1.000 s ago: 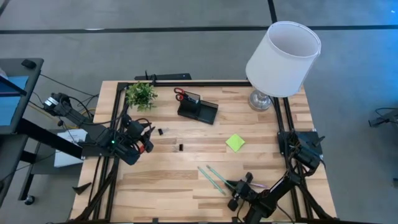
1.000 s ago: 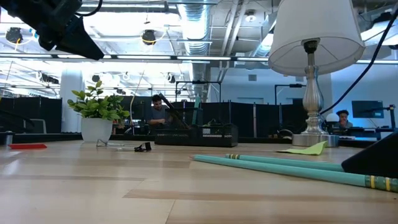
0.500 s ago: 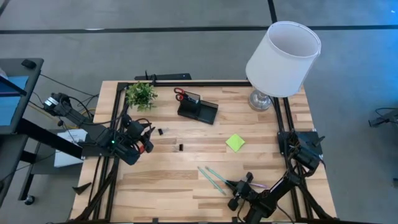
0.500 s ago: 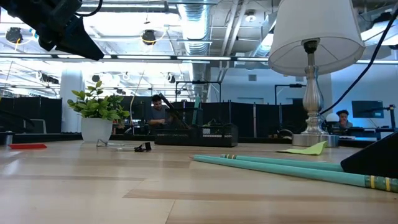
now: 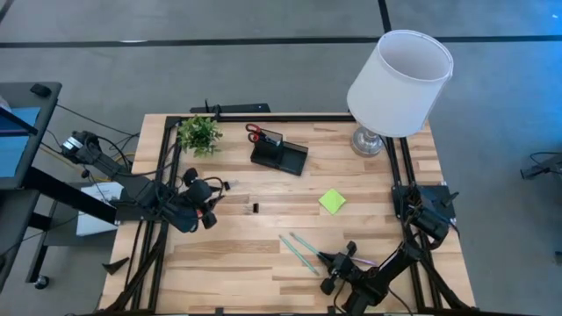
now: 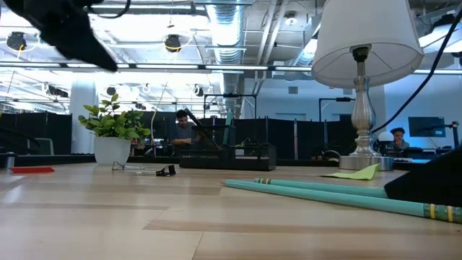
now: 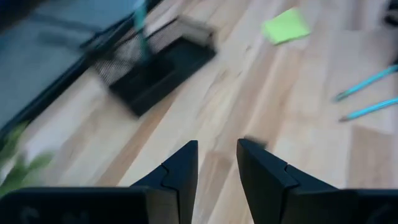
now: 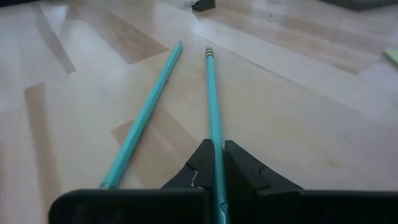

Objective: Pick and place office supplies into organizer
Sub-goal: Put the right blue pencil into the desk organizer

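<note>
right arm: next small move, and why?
Probably a short straight lift. The right hand is shut on one teal pen that lies flat on the table, with the second teal pen close beside it. Raising it first should clear the neighbour before swinging toward the organizer at the far side.

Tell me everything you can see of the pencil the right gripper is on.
The pencil is thin, teal and straight, with a banded ferrule at its far end. It lies flat on the wooden table near the front edge, beside a second teal pencil that lies apart from it, the two converging toward their far ends. The right gripper is shut on its near end, fingers pinching it from both sides. Nothing else touches it.
</note>
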`<action>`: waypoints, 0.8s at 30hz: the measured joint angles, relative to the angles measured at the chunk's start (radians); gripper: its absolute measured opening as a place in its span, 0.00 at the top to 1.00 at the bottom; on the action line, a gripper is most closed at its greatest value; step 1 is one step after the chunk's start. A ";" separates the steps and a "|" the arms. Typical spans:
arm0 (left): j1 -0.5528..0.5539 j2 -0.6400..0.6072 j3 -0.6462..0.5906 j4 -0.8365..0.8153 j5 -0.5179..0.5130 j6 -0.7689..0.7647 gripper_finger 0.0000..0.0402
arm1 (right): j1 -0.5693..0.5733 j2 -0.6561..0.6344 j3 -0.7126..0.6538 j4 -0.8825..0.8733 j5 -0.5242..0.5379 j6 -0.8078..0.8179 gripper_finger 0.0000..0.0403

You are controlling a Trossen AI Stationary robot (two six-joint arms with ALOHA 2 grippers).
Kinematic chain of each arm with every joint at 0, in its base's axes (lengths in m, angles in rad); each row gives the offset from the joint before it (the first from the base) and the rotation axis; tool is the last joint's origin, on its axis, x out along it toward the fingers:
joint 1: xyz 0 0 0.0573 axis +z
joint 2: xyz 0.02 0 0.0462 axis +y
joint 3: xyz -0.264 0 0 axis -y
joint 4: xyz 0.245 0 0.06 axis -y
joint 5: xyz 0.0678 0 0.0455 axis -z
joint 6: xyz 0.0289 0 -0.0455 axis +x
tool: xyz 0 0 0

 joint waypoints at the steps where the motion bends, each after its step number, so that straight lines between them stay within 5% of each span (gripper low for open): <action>1: 0.002 0.012 0.000 0.053 0.004 0.054 0.73 | -0.004 -0.003 -0.001 -0.004 0.003 -0.001 0.97; 13: 0.172 0.353 0.000 0.522 0.153 0.457 0.72 | -0.039 -0.002 -0.004 -0.018 0.015 -0.015 0.96; 19: 0.307 0.480 0.000 0.749 0.431 0.538 0.63 | -0.037 -0.001 0.006 -0.034 0.018 -0.015 0.97; 24: 0.356 0.567 0.000 0.921 0.545 0.636 0.55 | -0.037 0.000 0.026 -0.067 0.010 -0.015 0.97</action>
